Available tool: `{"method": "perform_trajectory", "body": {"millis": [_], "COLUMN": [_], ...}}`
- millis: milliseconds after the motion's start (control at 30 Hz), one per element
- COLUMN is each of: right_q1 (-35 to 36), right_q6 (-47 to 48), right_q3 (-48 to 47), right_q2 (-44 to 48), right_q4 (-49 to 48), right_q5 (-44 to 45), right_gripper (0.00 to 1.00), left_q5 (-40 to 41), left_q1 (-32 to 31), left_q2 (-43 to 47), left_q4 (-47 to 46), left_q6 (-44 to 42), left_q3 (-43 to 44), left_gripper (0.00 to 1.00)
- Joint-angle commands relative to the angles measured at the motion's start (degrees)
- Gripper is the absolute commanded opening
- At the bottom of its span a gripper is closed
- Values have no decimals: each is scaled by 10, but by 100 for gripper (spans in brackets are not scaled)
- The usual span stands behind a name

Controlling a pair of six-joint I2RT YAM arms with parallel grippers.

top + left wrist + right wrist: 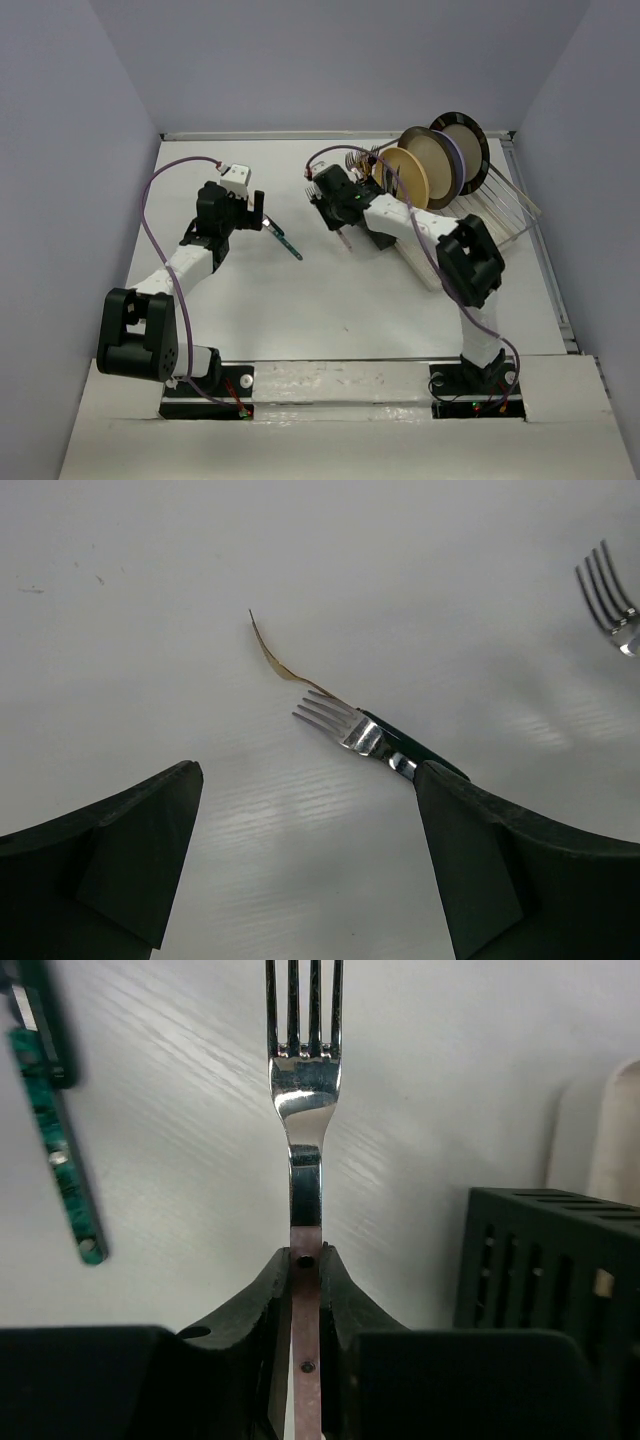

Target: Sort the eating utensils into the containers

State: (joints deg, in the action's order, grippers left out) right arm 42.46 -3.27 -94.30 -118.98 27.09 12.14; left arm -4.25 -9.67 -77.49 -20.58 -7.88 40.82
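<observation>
My right gripper (307, 1260) is shut on the pinkish handle of a silver fork (303, 1080), whose tines point away from the wrist camera. From above, that fork (344, 238) is held off the table at centre back by the right gripper (333, 200). The black perforated caddy (545, 1260) stands just to its right. My left gripper (305, 780) is open over bare table. A dark green-handled fork (350, 725) lies ahead of it, its handle passing behind the right finger (520, 870). A slim gold utensil (278, 658) lies beyond that fork's tines.
A wire dish rack (505, 205) with round plates (440, 165) fills the back right. A mottled green handle (60, 1150) lies left of the right gripper. The white table (330, 300) is walled in at the back and sides.
</observation>
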Motion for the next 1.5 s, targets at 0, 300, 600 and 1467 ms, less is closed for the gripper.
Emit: {"method": "perform_trajectory", "body": {"millis": [0, 300, 600, 1467], "right_q1": [17, -9, -27, -77], "right_q6": [89, 160, 196, 183], "right_q3": [68, 268, 282, 337], "right_q2": [200, 393, 286, 184], "right_q4": [-191, -526, -724, -815], "right_q5": [-28, 65, 138, 113], "right_gripper": [0, 0, 0, 0], "left_q5": [-1, -5, -4, -12], "left_q1": [1, 1, 1, 1], "left_q2": [4, 5, 9, 0], "left_q4": [-31, -29, -26, -27], "left_q6": [-1, 1, 0, -2], "left_q3": [-4, -3, -6, -5], "left_gripper": [99, 99, 99, 99]}}
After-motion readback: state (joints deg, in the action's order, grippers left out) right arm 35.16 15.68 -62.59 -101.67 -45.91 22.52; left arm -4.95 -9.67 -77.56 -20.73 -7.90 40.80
